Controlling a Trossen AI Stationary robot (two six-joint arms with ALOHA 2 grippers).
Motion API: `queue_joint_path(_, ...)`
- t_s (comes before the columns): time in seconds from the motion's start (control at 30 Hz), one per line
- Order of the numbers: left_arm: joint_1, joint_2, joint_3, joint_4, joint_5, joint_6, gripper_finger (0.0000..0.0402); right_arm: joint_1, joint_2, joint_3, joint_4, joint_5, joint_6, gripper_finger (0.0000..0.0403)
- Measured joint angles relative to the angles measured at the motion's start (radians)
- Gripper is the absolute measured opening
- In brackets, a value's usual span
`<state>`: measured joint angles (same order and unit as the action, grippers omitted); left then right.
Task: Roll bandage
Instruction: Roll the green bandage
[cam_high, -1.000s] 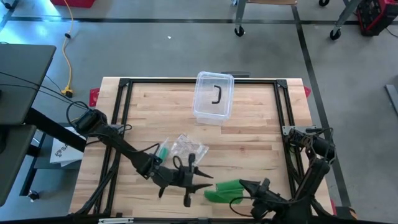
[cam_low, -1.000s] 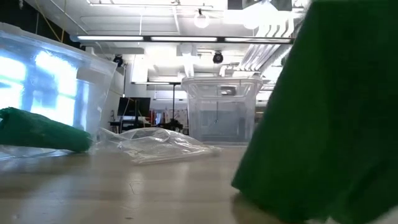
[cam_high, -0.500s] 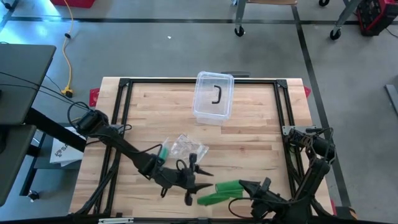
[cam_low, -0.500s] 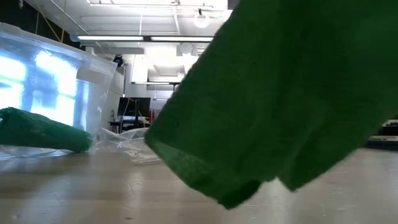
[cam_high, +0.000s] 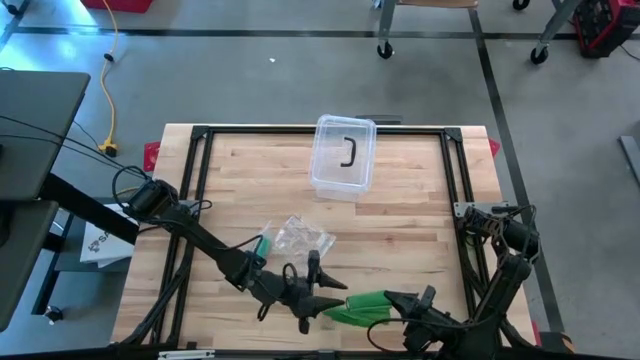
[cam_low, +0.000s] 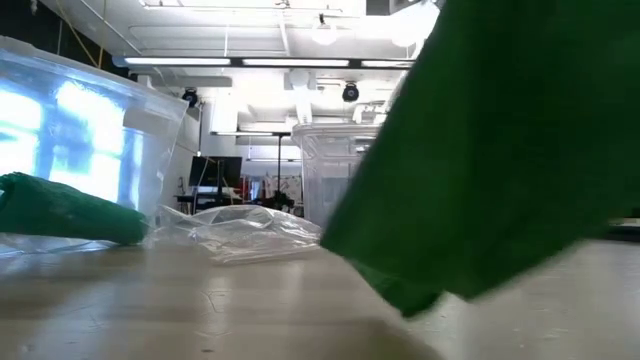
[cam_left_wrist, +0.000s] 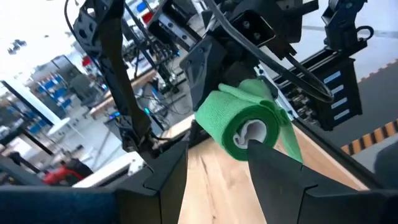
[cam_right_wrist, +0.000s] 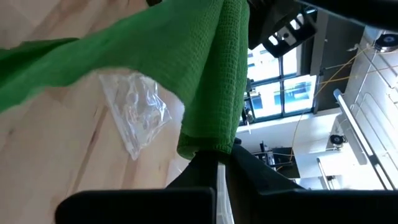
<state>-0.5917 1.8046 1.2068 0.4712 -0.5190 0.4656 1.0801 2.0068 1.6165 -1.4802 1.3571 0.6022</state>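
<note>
A green bandage (cam_high: 360, 305) is lifted above the table near its near edge, between my two grippers. Its rolled part (cam_left_wrist: 242, 124), with a white core, faces my left gripper (cam_left_wrist: 214, 152), whose fingers stand partly open just before the roll's end. My right gripper (cam_right_wrist: 221, 158) is shut on the bandage from the other side. A loose tail (cam_low: 500, 150) hangs down close before the low camera, its lowest edge (cam_low: 410, 300) near the tabletop. My left gripper has one fingertip (cam_left_wrist: 258, 149) in front of the roll's white core (cam_left_wrist: 249, 132); whether it touches, I cannot tell. My right gripper pinches a bunched, several-layer part of the bandage (cam_right_wrist: 214, 140) between its two shut fingers, coming about level from the table's right. The cloth runs off from the fingers, lifted off the wood.
A crumpled clear plastic bag (cam_high: 300, 235) lies left of centre with a second green roll (cam_high: 262, 243) beside it. A clear lidded box (cam_high: 343, 155) holding a black piece stands at the far middle. A black frame (cam_high: 200, 135) rims the table.
My left gripper has rolled about its own pointing line while staying close to the bandage. The bandage's loose tail has swung toward the table's left and then back toward the right, changing from a bunched shape to a longer strip.
</note>
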Motion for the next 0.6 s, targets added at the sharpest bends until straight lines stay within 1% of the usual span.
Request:
queue_joint_path(0.27,-0.005,0.001,0.000,0.022,-0.007,0.075,0.0163,0.000,0.000,0.000,0.001,-0.002,0.000,0.0003)
queue_joint_path(0.4,-0.005,0.001,0.000,0.052,-0.007,0.141,0.0163,0.000,0.000,0.000,0.009,-0.003,0.000,0.0003)
queue_joint_path(0.6,-0.006,0.002,0.001,0.051,0.016,0.181,0.0163,0.000,0.000,0.000,0.017,-0.003,0.000,0.0003)
